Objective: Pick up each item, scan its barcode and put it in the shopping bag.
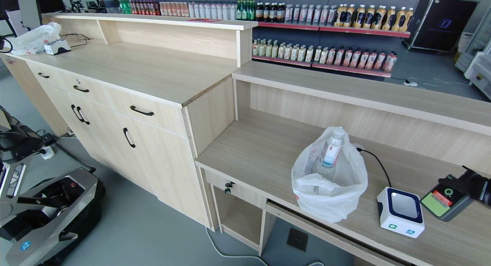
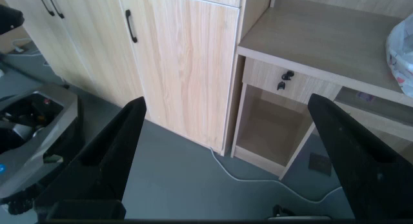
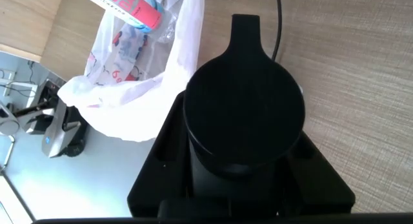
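Observation:
A white shopping bag [image 1: 329, 185] stands on the low desk [image 1: 261, 151] with a clear bottle [image 1: 332, 146] upright inside it. To its right sits a white barcode scanner [image 1: 401, 212] with a black cable. My right gripper [image 1: 473, 185] is at the desk's right end, just right of the scanner, shut on a dark item with a green and red label [image 1: 445, 197]. From the right wrist, the dark item [image 3: 245, 114] sits between my fingers, and the bag [image 3: 142, 82] is beyond it. My left gripper [image 2: 227, 108] hangs open over the floor beside the cabinet.
A taller counter [image 1: 145, 70] with drawers and doors stands to the left, carrying a second bag [image 1: 34, 38] and scanner [image 1: 56, 46] at its far end. A raised ledge [image 1: 364, 91] backs the desk. Bottle shelves [image 1: 326, 28] line the rear wall.

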Available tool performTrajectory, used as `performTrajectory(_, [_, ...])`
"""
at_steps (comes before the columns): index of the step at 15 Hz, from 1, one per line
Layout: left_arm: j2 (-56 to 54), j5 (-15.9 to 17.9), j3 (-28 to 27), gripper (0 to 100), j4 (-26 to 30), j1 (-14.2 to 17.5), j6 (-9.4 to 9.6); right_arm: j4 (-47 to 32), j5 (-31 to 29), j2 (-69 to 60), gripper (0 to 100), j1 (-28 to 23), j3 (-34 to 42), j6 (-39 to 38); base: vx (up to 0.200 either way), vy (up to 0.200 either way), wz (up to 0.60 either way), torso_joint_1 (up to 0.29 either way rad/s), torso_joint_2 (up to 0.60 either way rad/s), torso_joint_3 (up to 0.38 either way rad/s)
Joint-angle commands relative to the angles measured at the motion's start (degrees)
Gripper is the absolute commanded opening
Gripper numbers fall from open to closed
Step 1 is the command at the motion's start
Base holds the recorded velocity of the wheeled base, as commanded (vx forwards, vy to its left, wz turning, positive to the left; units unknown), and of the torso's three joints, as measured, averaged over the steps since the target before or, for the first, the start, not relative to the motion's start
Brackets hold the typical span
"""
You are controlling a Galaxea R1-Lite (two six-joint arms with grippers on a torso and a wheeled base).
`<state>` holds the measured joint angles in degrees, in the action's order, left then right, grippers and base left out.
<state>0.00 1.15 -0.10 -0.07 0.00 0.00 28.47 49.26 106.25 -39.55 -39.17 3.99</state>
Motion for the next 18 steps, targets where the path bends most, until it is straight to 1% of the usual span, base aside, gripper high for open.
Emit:
performTrajectory(1, [0.0, 0.0, 0.01, 100, -0.01, 0.0, 0.0, 0.45, 0.04, 0.62, 0, 0.26, -0.03, 0.06, 0.0, 0.0, 0.0, 0.0, 0.0, 0.0])
performTrajectory(13, [0.0, 0.0, 0.01, 100, -0.01, 0.0, 0.0, 1.86, -0.04, 2.2, 0, 2.02, -1.17, -0.03, 0.0, 0.0, 0.0, 0.0, 0.0, 0.0])
performTrajectory(14, [0.0, 0.0, 0.01, 100, -0.01, 0.0, 0.0, 2.03, -0.04, -0.52, 0, 2.19, -1.35, -0.03, 0.0, 0.0, 0.0, 0.0, 0.0, 0.0])
performTrajectory(16, [0.0, 0.0, 0.01, 100, -0.01, 0.0, 0.0, 1.68, -0.75, -11.77, 0, 2.1, -0.82, 0.41, 0.0, 0.0, 0.0, 0.0, 0.0, 0.0])
performTrajectory(17, [0.0, 0.08, 0.01, 100, -0.01, 0.0, 0.0, 1.51, -2.59, -17.48, 0, 1.58, 0.5, 0.5, 0.0, 0.0, 0.0, 0.0, 0.0, 0.0])
performTrajectory(18, [0.09, 0.08, 0.01, 100, -0.01, 0.0, 0.0, 1.51, -6.64, -23.64, 0, 1.14, 3.48, 1.38, 0.0, 0.0, 0.0, 0.0, 0.0, 0.0])
